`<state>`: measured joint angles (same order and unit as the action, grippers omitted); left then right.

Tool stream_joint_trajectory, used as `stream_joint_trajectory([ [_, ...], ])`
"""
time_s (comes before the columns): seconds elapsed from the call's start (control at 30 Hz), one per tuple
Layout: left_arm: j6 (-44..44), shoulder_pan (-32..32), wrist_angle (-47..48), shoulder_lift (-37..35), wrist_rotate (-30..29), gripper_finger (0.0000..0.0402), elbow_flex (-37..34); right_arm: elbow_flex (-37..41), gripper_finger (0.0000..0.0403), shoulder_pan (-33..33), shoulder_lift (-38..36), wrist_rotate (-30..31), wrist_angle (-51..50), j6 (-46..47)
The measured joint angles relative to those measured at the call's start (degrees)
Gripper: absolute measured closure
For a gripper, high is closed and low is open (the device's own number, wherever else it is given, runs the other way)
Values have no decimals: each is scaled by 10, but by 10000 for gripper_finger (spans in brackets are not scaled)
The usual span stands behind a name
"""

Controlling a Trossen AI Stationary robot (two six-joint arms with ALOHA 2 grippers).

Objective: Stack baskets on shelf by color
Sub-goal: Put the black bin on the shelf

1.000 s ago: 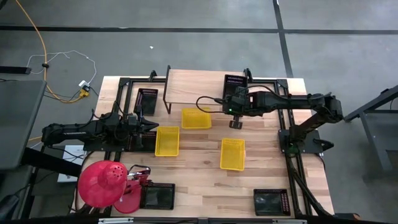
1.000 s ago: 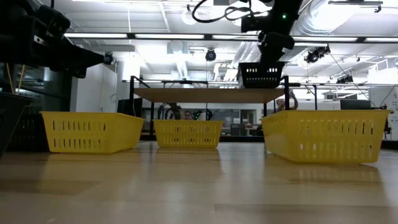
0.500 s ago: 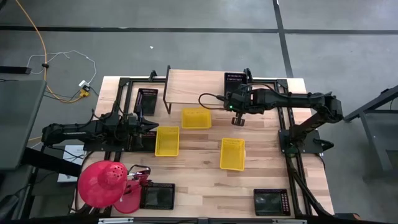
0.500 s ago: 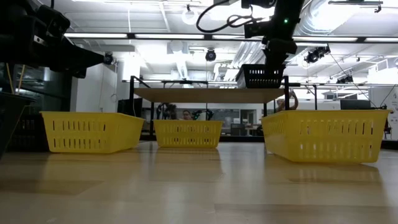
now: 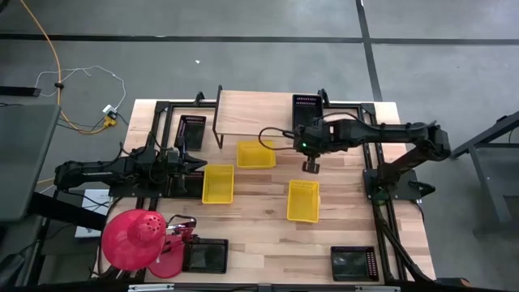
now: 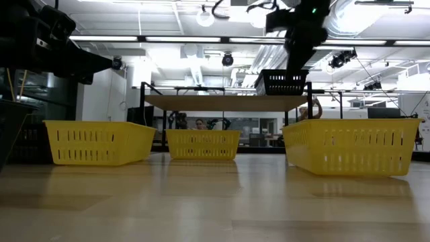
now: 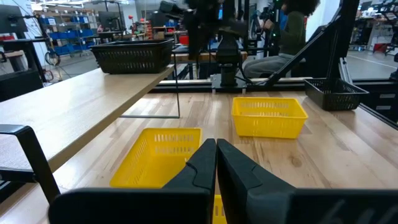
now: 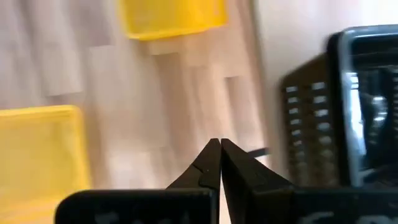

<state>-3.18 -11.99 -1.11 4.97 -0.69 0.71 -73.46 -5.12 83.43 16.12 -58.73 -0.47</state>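
High view lays out the whole scene from above: at far left, the left gripper (image 5: 193,165) waits well above the table, just beside a yellow basket (image 5: 217,184), with a black basket (image 5: 191,130) sitting beside the table frame behind that arm. The shelf (image 5: 263,113) spans the back of the table, and a second yellow basket (image 5: 255,154) lies just in front of it. A third yellow basket (image 5: 302,200) sits nearer the front, well apart from the rack. The right gripper (image 5: 310,165) hangs over bare tabletop between the second and third yellow baskets, in front of the rack's right end, where one black basket (image 5: 306,105) rests on the plank. Two more black baskets (image 5: 353,263) lie at the table's front corners.

Low view adds what the overhead cannot: the three yellow baskets stand on the tabletop and look empty through their slotted walls, while the black basket sits up on the plank with the right arm above it.

Left wrist view shows that arm's fingers (image 7: 200,165) pressed together, holding nothing, and people beyond the table's far side.

Right wrist view shows its own fingers (image 8: 214,158) also closed on nothing, above wood grain, with yellow baskets on one side and a black basket's slotted wall on the other.
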Motion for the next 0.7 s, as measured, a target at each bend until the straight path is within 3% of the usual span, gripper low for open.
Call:
stream_joint_trajectory([
  [0.27, 0, 0, 0, 0, 0, 398, 0, -1, 403, 93, -41, -13, -2, 73],
  [0.4, 0, 0, 0, 0, 0, 398, 0, 21, 403, 136, -73, 17, 27, 83],
  [0.7, 0, 0, 0, 0, 0, 398, 0, 262, 403, 210, -275, 61, 283, 107],
])
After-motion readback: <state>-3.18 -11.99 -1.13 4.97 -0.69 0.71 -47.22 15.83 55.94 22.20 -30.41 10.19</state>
